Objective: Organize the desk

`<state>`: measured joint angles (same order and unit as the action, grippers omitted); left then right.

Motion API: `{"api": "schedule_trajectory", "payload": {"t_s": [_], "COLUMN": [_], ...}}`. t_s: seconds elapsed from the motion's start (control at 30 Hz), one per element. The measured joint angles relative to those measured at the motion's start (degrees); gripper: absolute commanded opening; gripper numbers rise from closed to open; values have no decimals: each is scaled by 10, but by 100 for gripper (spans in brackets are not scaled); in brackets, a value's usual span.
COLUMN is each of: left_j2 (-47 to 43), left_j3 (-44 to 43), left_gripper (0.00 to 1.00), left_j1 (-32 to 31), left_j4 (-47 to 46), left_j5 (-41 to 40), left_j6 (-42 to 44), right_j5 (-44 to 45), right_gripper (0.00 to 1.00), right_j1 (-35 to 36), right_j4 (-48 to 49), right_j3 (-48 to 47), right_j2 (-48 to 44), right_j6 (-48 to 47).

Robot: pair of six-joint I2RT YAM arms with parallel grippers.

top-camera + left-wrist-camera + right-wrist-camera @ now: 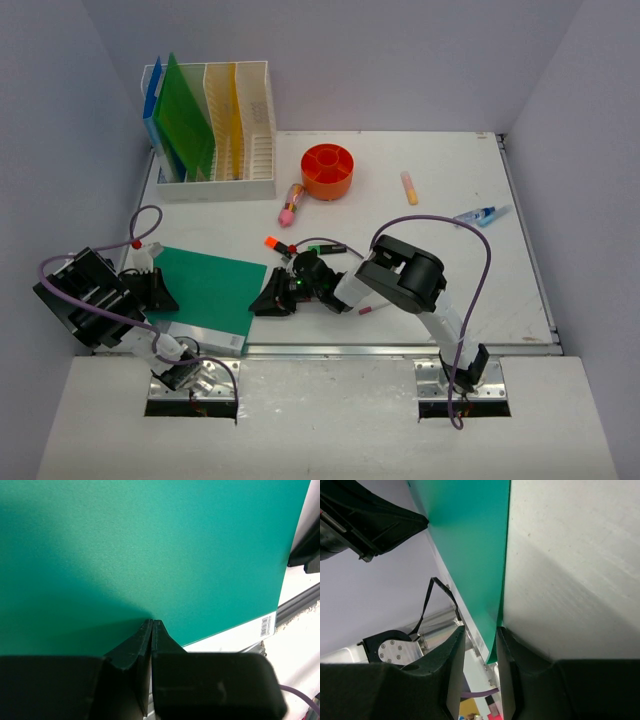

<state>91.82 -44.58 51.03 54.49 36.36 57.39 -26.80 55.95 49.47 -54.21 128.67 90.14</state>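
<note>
A green folder (208,288) with a white barcoded strip lies on the white desk (440,280) at the front left. My left gripper (165,292) is at its left edge. In the left wrist view it (152,622) is shut, its tips against the folder's green face (150,545). My right gripper (268,303) is at the folder's right edge. In the right wrist view it (480,630) is open, with the folder's edge and corner (494,647) between the jaws, close to the right finger.
A white slotted rack (215,135) with blue, green and yellow folders stands at the back left. An orange round holder (328,170), a pink marker (291,205), a yellow marker (409,187), a blue pen (478,215) and a red-capped pen (300,245) lie about. A metal rail (400,350) runs along the front.
</note>
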Motion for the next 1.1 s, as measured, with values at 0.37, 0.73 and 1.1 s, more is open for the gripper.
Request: {"api": "schedule_trajectory", "payload": {"t_s": [0.37,0.73,1.1], "left_j2": [-3,-76,-105], "left_j3": [0,14,24], "left_gripper": [0,0,0], "left_j1": [0,0,0], "left_j4": [6,-16,-20], "left_j5": [4,6,5], "left_j6": [9,8,6], "right_j5": [-2,7,12], "right_gripper": [61,65,39], "right_j1": [15,89,109], "right_j4": [-82,-161,-83], "right_j3": [9,-41,-72], "right_j2": [-56,-52,10], "right_j6": [-82,-71,-10]}}
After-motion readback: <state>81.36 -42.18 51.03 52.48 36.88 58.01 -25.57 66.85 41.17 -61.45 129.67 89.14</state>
